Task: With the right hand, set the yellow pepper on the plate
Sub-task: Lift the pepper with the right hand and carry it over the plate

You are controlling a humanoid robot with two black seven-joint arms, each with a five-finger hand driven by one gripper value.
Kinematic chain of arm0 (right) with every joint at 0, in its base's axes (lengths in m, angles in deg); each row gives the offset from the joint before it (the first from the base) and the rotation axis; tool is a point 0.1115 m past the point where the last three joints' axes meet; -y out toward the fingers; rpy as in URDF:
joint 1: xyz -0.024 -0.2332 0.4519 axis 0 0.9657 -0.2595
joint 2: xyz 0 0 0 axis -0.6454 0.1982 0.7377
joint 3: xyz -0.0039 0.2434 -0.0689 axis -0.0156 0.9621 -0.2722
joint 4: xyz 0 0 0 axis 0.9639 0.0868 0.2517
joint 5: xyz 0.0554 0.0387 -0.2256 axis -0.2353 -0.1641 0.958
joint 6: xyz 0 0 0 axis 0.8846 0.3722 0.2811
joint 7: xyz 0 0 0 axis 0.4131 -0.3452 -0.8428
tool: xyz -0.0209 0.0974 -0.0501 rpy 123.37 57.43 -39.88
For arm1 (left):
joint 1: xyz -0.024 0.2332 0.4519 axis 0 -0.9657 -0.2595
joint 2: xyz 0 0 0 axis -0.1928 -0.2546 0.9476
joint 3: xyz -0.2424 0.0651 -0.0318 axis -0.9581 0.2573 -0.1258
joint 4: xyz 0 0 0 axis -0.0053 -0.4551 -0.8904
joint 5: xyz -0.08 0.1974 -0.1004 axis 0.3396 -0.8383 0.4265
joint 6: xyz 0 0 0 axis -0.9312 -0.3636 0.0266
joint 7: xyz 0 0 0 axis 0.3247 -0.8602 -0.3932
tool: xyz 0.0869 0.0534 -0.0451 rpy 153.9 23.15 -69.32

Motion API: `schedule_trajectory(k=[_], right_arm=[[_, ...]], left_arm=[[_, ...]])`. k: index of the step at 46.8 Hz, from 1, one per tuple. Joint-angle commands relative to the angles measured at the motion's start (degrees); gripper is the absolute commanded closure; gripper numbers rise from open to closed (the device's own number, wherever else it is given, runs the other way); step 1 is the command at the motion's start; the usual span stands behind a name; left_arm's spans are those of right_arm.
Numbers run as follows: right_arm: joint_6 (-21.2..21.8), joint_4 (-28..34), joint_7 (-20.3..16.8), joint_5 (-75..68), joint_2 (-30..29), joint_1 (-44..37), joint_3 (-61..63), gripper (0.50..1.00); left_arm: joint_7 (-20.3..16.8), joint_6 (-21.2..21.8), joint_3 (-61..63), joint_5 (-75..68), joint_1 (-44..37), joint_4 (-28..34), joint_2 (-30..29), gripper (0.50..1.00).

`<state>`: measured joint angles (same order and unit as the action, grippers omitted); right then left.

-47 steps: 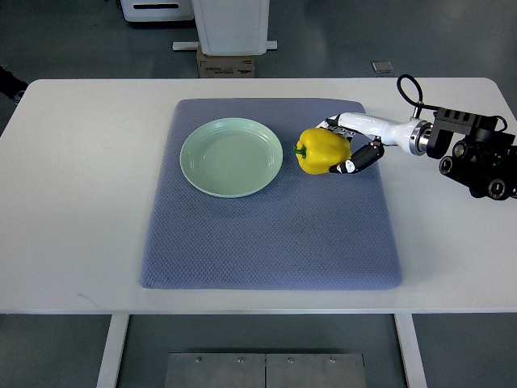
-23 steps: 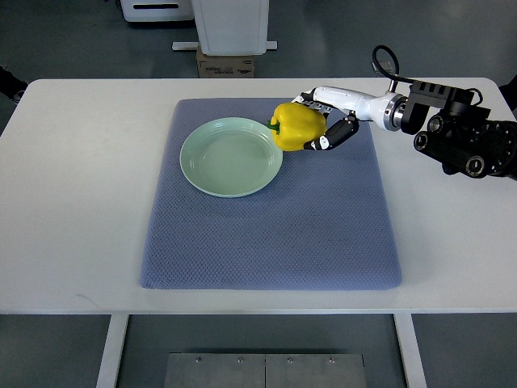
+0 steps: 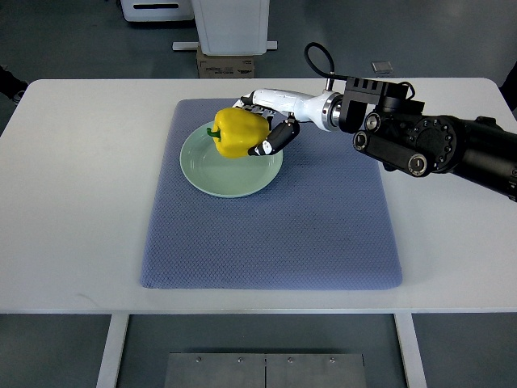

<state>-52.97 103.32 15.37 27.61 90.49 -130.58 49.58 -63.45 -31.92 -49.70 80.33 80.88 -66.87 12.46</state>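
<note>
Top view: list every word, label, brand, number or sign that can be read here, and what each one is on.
No text can be read in this view.
Cardboard box behind the table: faint dark print on its face, too small and blurred to read.
Yellow pepper, right hand, plate, blue mat, table: no print seen.

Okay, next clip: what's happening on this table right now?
The right robot hand is gripping a yellow pepper and holding it over the upper part of a pale green plate, which sits on a blue-grey mat on the white table. The pepper is in the fingers' grasp, not released; whether it touches the plate can't be told from above. The left arm is out of view.
</note>
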Motion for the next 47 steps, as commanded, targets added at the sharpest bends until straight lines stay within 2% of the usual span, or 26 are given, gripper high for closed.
schedule_trajectory(k=[1, 21, 36, 47], right_arm=[[0.00, -0.05, -1.00, 0.00, -1.39, 0.00, -0.01, 1.000], [-0.53, -1.37, -7.50, -2.37, -1.66, 2.19, 1.75, 1.000], [-0.97, -1.28, -9.35, -2.46, -1.66, 4.30, 2.63, 1.000], [-1.06, -1.37, -9.18, -2.46, -1.66, 5.18, 2.71, 1.000]], left_arm=[[0.00, 0.00, 0.00, 0.00, 0.03, 0.00, 0.00, 0.500], [0.00, 0.00, 0.00, 0.00, 0.03, 0.00, 0.00, 0.500], [0.00, 0.00, 0.00, 0.00, 0.03, 0.00, 0.00, 0.500], [0.00, 0.00, 0.00, 0.00, 0.03, 0.00, 0.00, 0.500]])
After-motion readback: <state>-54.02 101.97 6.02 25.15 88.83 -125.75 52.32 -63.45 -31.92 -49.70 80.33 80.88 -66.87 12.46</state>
